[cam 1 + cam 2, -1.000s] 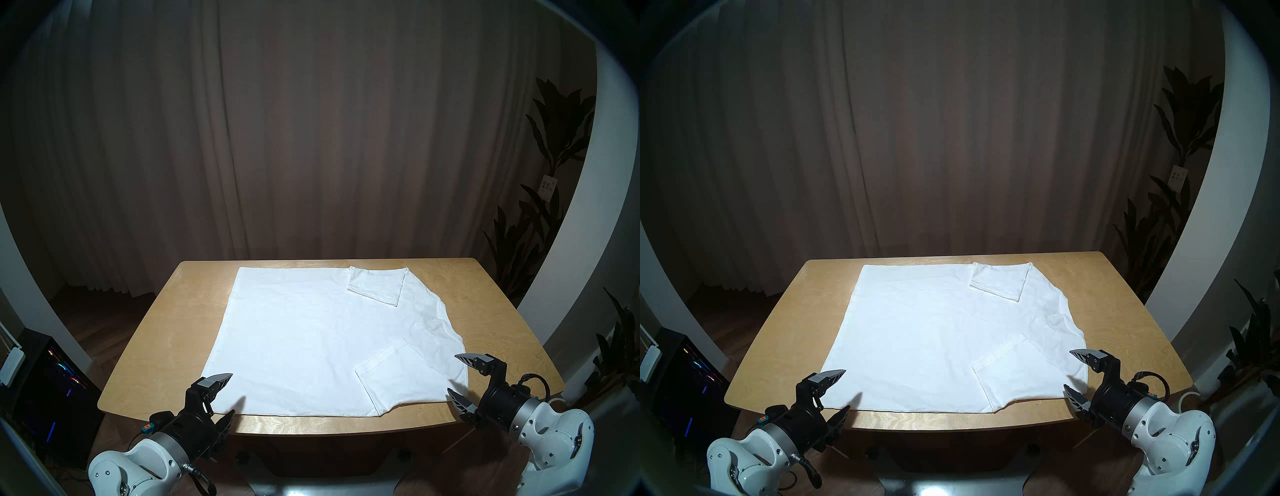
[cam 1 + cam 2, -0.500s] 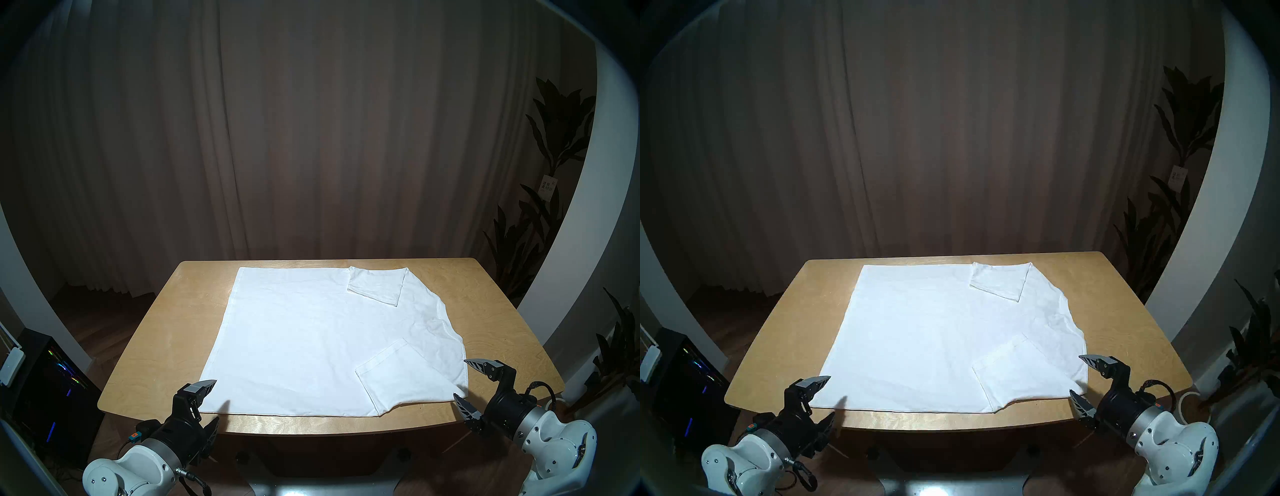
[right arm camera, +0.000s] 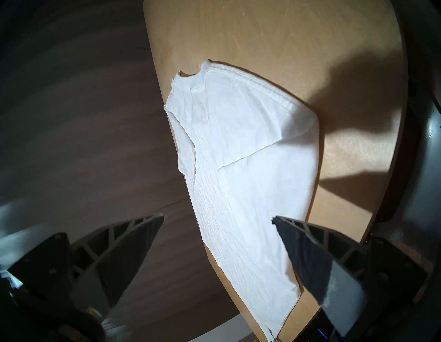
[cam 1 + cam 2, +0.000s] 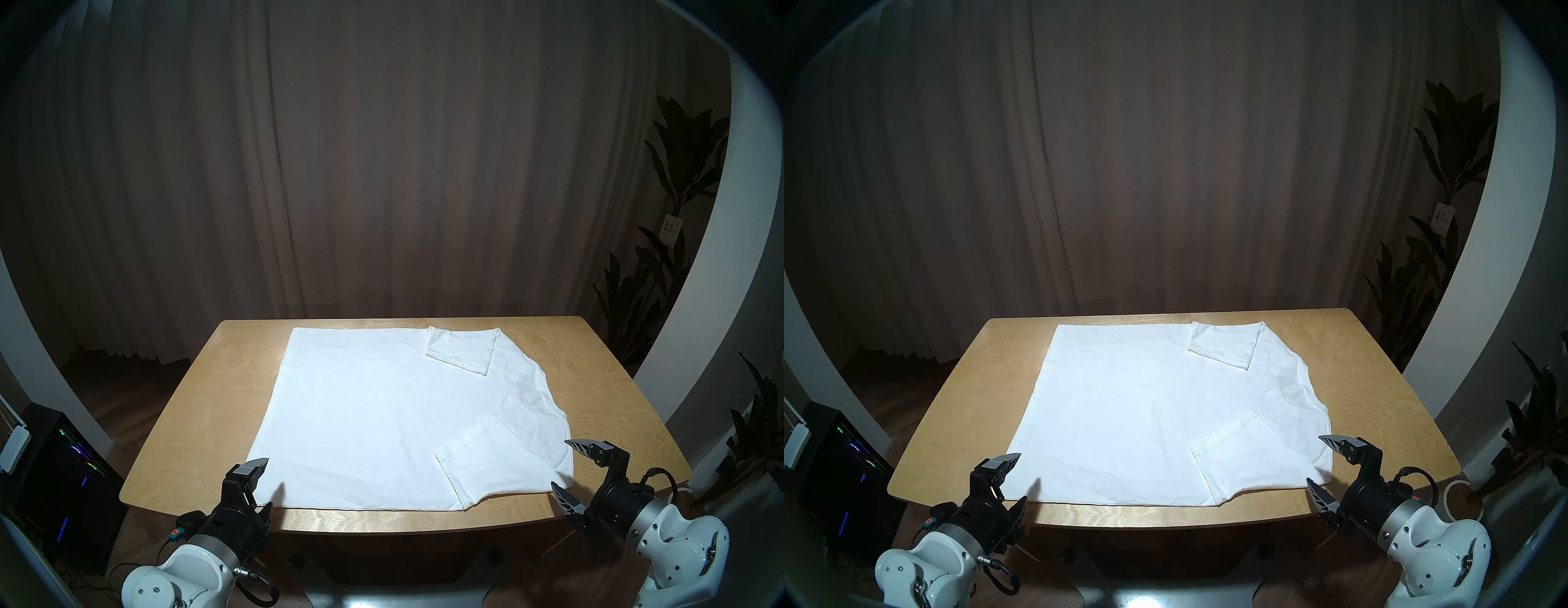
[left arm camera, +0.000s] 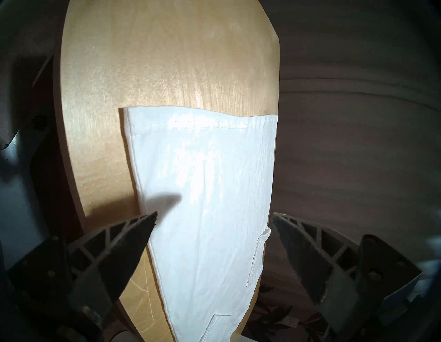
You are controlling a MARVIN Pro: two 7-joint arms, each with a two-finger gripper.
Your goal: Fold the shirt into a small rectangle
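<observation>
Item: shirt (image 4: 382, 416), white, laid flat on the table (image 4: 178, 429), neckline toward the table's right side, hem toward its left.

Progress: both sleeves are seen tucked inward over the body, one at the table's far edge, one at its near edge. The folds of the body into a small rectangle are judged not yet begun; most of the work is left.

Left gripper (image 4: 265, 484): jaws spread wide, nothing held; placed at the table's near edge, over the shirt's near hem corner.

Right gripper (image 4: 562, 467): jaws spread wide, nothing held; placed at the table's near right, just beside the shirt's near shoulder corner.
</observation>
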